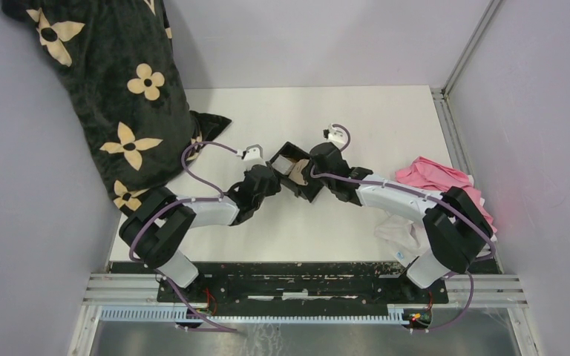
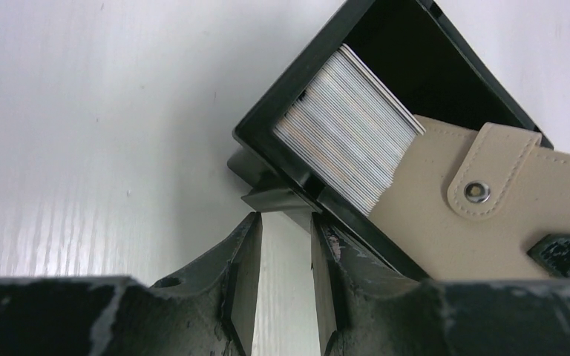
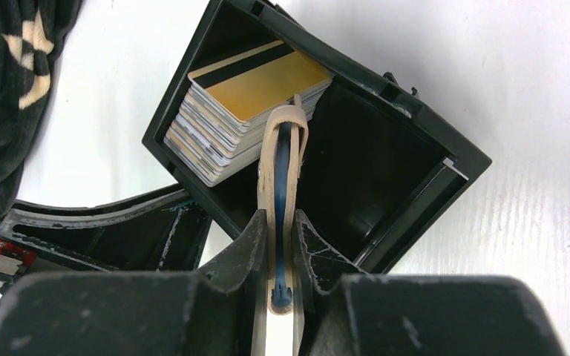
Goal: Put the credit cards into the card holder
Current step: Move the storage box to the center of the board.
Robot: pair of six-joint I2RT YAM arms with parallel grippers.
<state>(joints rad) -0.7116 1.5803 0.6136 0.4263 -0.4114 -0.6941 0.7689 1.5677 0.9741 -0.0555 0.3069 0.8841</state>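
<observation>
A black two-compartment tray (image 1: 288,150) lies mid-table. One compartment holds a stack of credit cards (image 3: 208,141) with a golden-yellow card (image 3: 263,81) on top. The stack shows edge-on in the left wrist view (image 2: 349,141). My right gripper (image 3: 280,219) is shut on the tan card holder (image 3: 267,170), held on edge over the tray (image 3: 386,170). A thin blue edge shows between its leaves. Its snap tab shows in the left wrist view (image 2: 490,193). My left gripper (image 2: 282,222) is slightly open, with its tips at the tray's near corner (image 2: 278,200) and nothing between the fingers.
A black cloth with cream flowers (image 1: 119,96) hangs at the far left, reaching the table near the tray. A pink cloth (image 1: 438,178) and a whitish bag (image 1: 397,230) lie at the right beside the right arm. Walls close in on three sides.
</observation>
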